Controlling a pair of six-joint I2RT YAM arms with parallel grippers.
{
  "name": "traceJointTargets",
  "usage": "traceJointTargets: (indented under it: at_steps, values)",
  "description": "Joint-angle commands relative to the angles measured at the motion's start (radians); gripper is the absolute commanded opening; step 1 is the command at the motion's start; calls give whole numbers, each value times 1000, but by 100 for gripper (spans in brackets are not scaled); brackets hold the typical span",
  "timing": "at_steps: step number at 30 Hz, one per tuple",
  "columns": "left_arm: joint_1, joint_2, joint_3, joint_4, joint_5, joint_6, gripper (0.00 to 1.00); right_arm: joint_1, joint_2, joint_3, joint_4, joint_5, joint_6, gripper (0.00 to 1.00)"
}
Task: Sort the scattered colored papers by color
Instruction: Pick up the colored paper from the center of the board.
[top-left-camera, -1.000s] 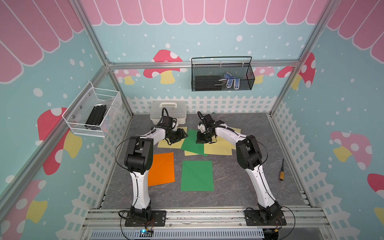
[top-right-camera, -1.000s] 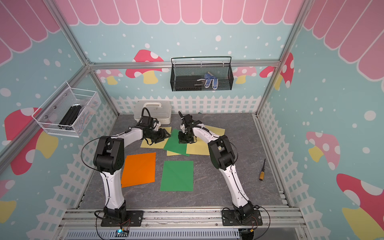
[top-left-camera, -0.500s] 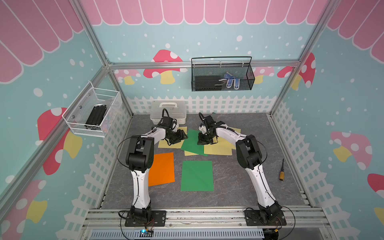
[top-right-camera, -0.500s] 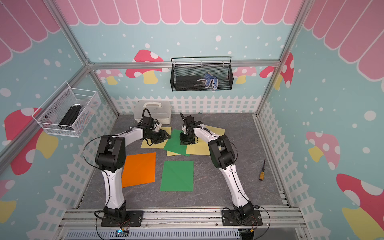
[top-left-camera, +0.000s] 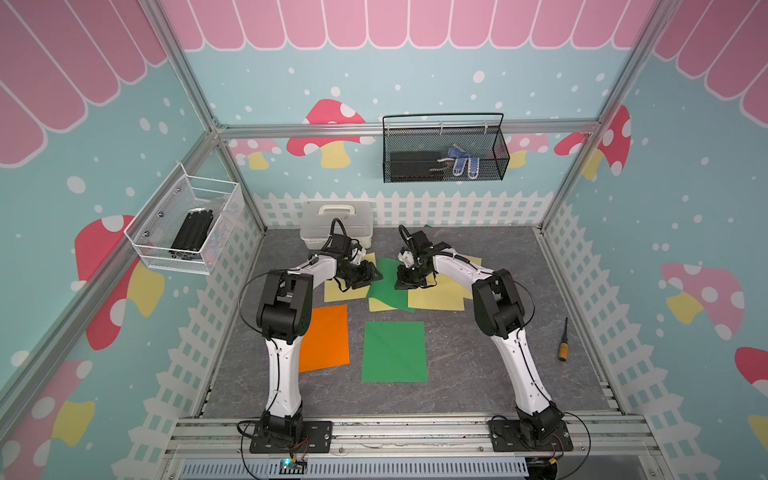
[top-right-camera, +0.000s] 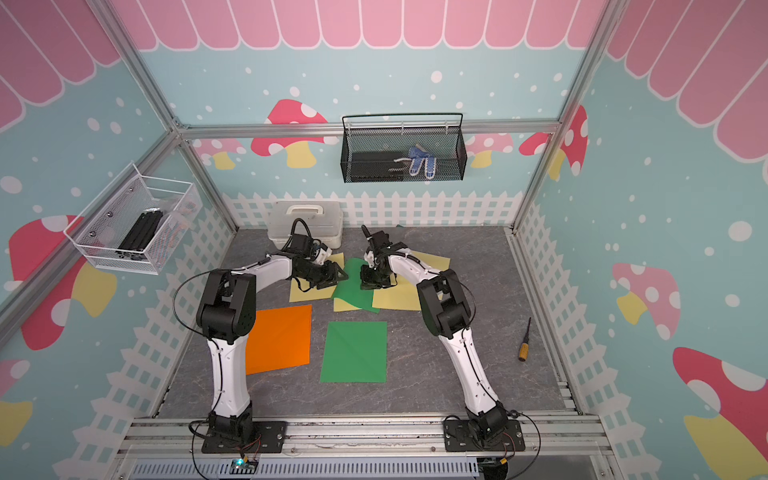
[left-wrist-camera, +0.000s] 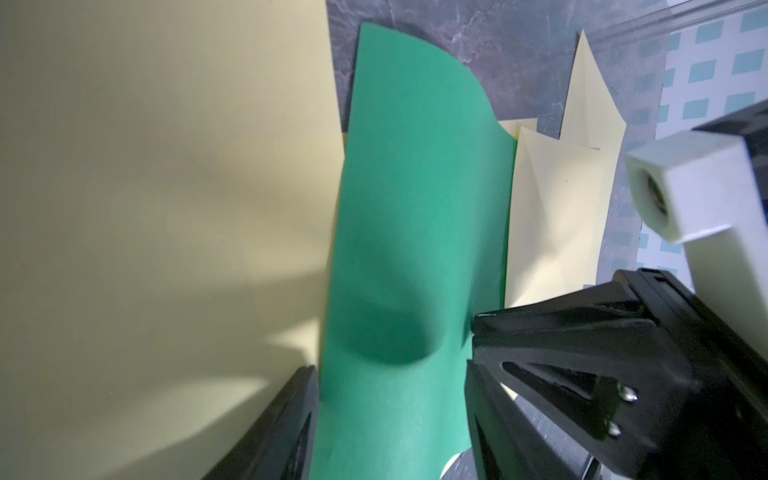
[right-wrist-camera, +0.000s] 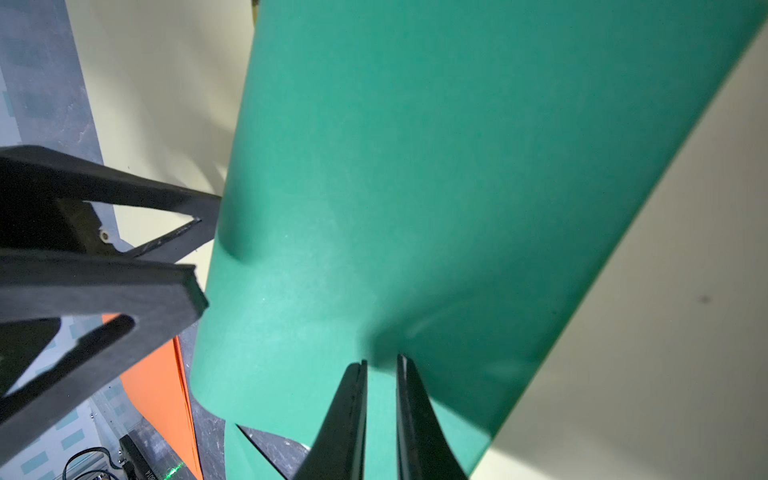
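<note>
Both grippers at the curled green sheet (top-left-camera: 388, 286), back-centre of the table (top-left-camera: 478, 365).
L gripper (left-wrist-camera: 392, 349): jaws apart, straddling the sheet's edge w/ green running btwn its fingers (left-wrist-camera: 291, 424). R gripper (right-wrist-camera: 380, 359): jaws nearly together w/ a slim gap, tips on the green; we can't tell if it's pinched. We see the sheet bowed up over the pale yellow sheets (top-left-camera: 436, 297). Nearer the arm bases lie an orange sheet (top-left-camera: 326, 336) and a flat green sheet (top-left-camera: 394, 351), side by side, not touching. White box (top-left-camera: 336, 222) at the back wall; screwdriver (top-left-camera: 563, 340) well off to the R.
</note>
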Motion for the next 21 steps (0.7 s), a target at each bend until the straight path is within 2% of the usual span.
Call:
traceJointTargets:
  at_steps: [1,7,16,21]
  values:
    - [-3,-1,20,-17,19,23,54,0,57,-26,-35,0,-15,16]
    - [-6,-15,12,8,57,15,52,-1,60,-26,-36,-5,-13,17]
    - [-39,-33,-30,151,204,-32,53,-1,62,-26,-35,-9,-16,17]
    - [-35,-51,-49,195,207,-55,54,-1,60,-28,-34,-11,-16,17]
